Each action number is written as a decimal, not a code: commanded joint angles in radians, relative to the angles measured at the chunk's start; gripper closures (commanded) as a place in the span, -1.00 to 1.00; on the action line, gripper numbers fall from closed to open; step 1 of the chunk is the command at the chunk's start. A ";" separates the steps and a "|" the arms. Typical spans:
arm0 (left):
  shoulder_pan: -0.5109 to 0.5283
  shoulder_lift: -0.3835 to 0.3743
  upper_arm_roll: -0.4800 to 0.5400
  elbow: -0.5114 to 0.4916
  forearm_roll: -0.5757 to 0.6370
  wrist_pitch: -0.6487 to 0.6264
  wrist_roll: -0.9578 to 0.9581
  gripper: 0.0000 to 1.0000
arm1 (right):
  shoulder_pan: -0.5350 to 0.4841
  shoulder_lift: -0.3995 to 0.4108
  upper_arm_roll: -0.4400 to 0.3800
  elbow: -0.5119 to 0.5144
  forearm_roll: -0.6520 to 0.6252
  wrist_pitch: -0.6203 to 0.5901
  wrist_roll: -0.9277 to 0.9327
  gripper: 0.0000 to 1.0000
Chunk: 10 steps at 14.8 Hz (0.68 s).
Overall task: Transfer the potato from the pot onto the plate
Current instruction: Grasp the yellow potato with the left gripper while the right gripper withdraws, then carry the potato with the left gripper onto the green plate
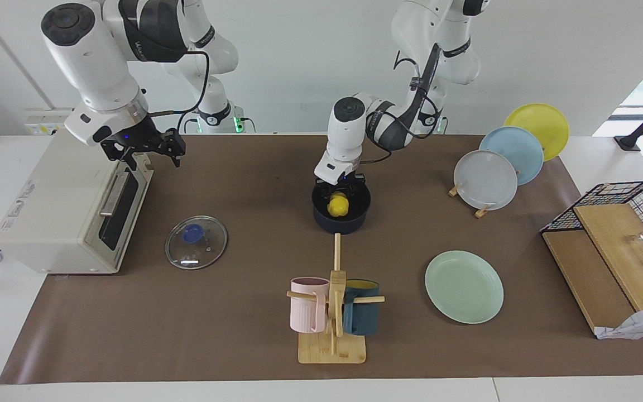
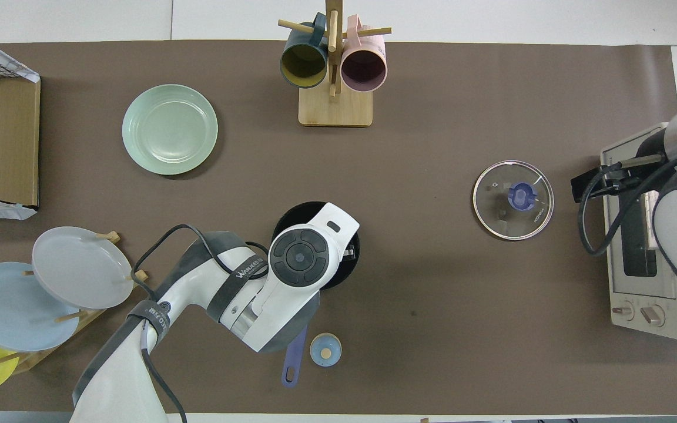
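The potato [image 1: 337, 206], small, glossy, bright yellow and lumpy, sits inside the dark navy pot [image 1: 341, 222] at mid-counter. The left pincer [image 1: 338, 190] reaches down into the pot, clenched on the potato. In the facing view the mint-green plate [image 1: 464, 286] lies at the pot's four o'clock. The right pincer [image 1: 151, 146] hangs released over the toaster oven [image 1: 70, 206].

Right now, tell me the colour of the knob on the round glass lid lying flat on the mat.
Blue knob on the clear glass lid; the overhead view shows it best.
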 commanded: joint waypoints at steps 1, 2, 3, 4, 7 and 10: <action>-0.005 -0.014 0.014 0.003 0.021 0.002 -0.006 1.00 | -0.063 -0.004 0.060 -0.002 0.004 -0.012 0.015 -1.00; 0.000 -0.036 0.018 0.018 0.021 -0.024 -0.003 1.00 | -0.068 -0.006 0.065 -0.004 0.004 -0.015 0.015 -1.00; 0.014 -0.048 0.018 0.044 0.021 -0.073 0.001 1.00 | -0.066 -0.006 0.063 -0.004 0.004 -0.014 0.015 -1.00; 0.032 -0.048 0.016 0.081 0.021 -0.128 0.009 1.00 | -0.066 -0.007 0.062 -0.006 0.004 -0.010 0.016 -1.00; 0.092 -0.077 0.013 0.178 0.007 -0.284 0.070 1.00 | -0.068 -0.010 0.054 -0.007 0.010 -0.003 0.016 -1.00; 0.200 -0.080 0.019 0.357 -0.081 -0.459 0.194 1.00 | -0.068 -0.010 0.054 -0.010 0.010 -0.001 0.018 -1.00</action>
